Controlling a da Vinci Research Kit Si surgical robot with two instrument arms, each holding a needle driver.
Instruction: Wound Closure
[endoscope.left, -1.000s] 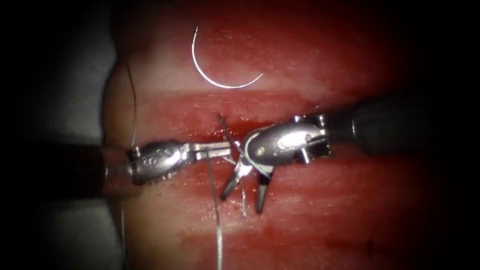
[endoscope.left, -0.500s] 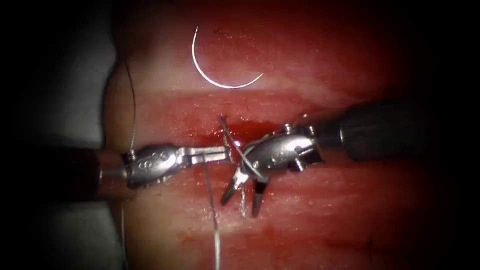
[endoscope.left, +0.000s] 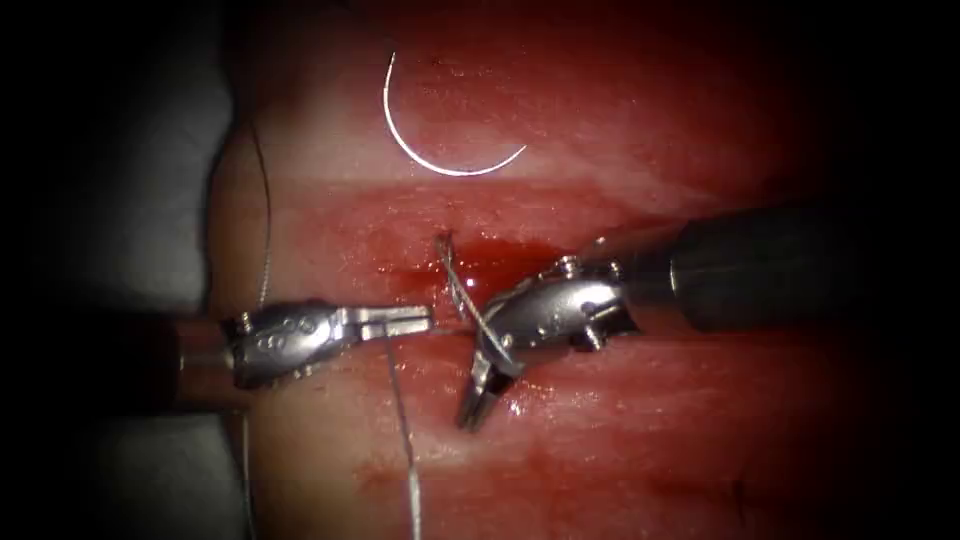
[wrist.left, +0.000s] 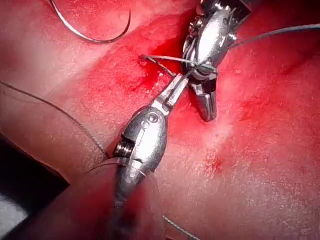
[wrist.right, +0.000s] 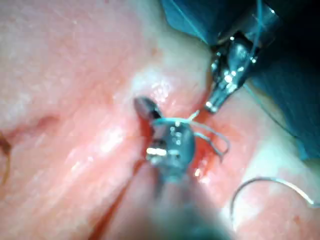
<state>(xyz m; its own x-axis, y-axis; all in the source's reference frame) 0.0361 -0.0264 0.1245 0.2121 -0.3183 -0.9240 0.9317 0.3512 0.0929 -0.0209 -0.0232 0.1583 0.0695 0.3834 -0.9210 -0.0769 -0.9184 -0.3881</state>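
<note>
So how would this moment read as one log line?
curved steel needle: free on tissue | left pincer: holds thread | right pincer: shut

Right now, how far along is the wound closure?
Done: the needle lies free on the tissue, out of both tools. In hand: the left tool grips the thread, which loops around the right tool. Left: the cut remains red and open.

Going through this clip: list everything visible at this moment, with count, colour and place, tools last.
Tissue: one, pink and red, under everything.
Cut: one, dark red, running across the middle.
Red fluid: one pool, at the cut.
Needle: one, silver, curved, lying free on the tissue above the cut.
Thread: dark strands, looped around the right tool, trailing downward.
Left tool: one, silver, shut on the thread.
Right tool: one, silver, jaws closed, pointing down.
</note>
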